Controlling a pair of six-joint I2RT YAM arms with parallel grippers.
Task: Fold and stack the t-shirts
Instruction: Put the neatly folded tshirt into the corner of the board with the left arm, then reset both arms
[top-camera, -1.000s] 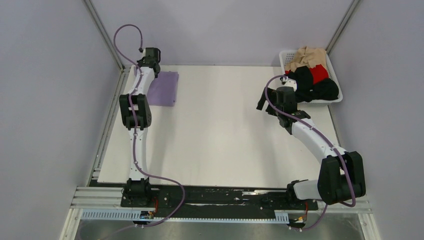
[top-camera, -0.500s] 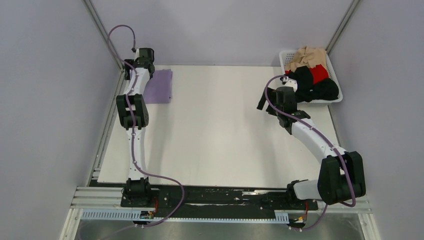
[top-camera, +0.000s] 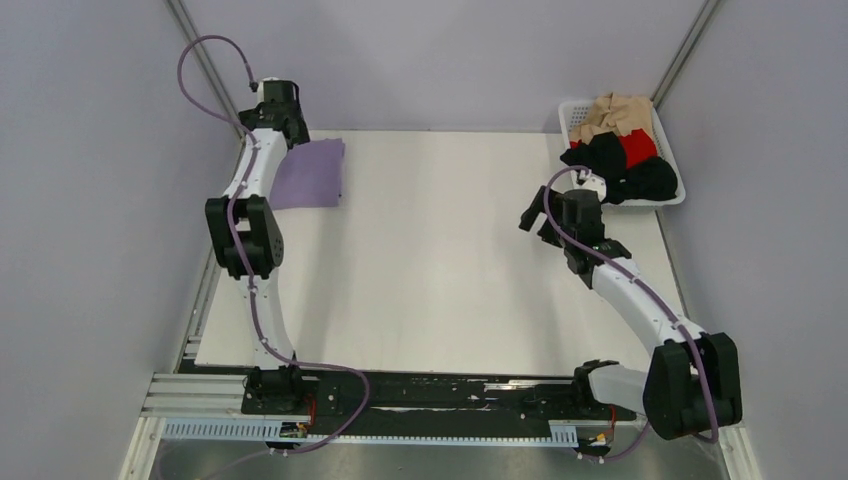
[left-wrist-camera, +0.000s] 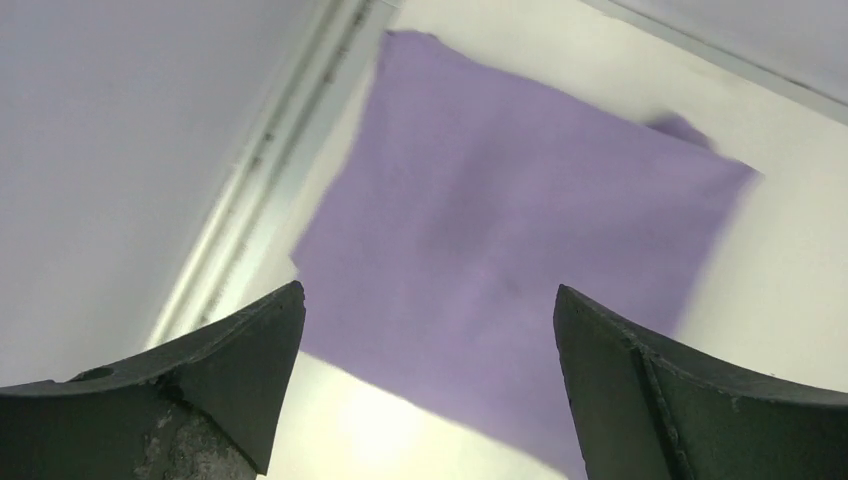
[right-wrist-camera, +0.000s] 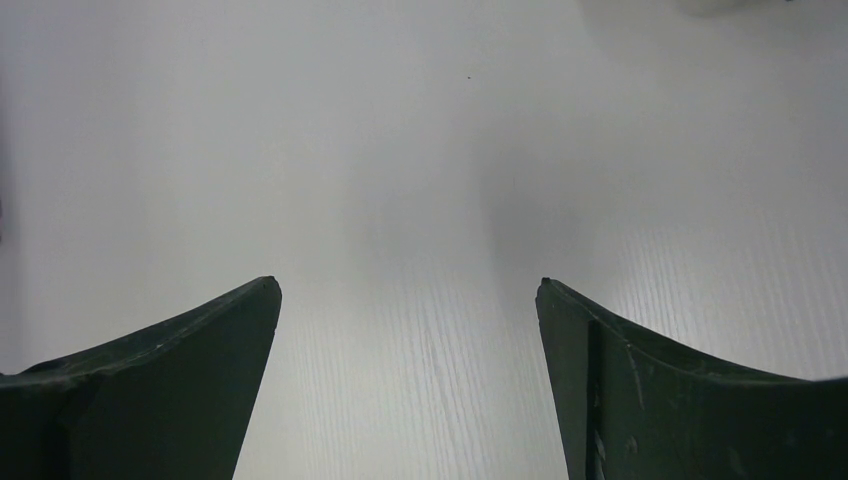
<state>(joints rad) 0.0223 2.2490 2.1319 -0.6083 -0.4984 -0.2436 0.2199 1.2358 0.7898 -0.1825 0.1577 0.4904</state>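
Observation:
A folded lavender t-shirt (top-camera: 312, 174) (left-wrist-camera: 520, 250) lies flat at the table's far left corner. My left gripper (top-camera: 272, 128) (left-wrist-camera: 430, 300) hangs above its left edge, open, with nothing between the fingers. More t-shirts, tan (top-camera: 612, 112), red (top-camera: 638, 146) and black (top-camera: 620, 168), are heaped in a white basket (top-camera: 572, 113) at the far right. My right gripper (top-camera: 535, 215) (right-wrist-camera: 408, 290) stands open over bare table just left of the basket, holding nothing.
A metal rail (left-wrist-camera: 250, 190) runs along the table's left edge beside the lavender shirt. Grey walls close in on three sides. The white table top (top-camera: 440, 260) lies between the arms.
The left gripper opened, let go of the lavender shirt and drew back up. The shirt lies slightly further left. The right arm shifted a little nearer.

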